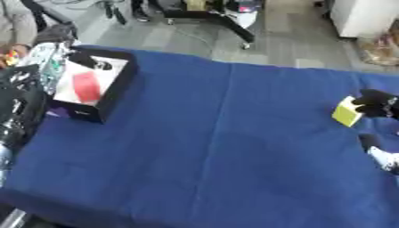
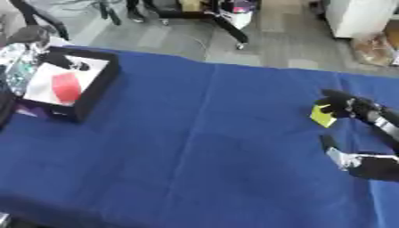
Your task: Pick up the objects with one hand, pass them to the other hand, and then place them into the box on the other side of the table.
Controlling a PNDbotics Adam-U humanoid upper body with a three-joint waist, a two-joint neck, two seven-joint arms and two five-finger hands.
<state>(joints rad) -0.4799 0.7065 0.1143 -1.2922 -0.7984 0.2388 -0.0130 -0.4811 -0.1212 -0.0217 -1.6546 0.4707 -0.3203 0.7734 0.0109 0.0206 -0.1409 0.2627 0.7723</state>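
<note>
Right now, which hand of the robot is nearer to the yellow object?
The right hand. Its fingers are open in front of the yellow object, near the table's right edge. The left hand is by the black box, far across the table.

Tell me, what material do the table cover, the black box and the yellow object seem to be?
Table cover: probably cloth, matte blue, with soft creases. Black box: likely cardboard, with thin stiff walls and a white inside. Yellow object, near the right robot hand: flat and matte, perhaps paper or foam; I cannot tell.
</note>
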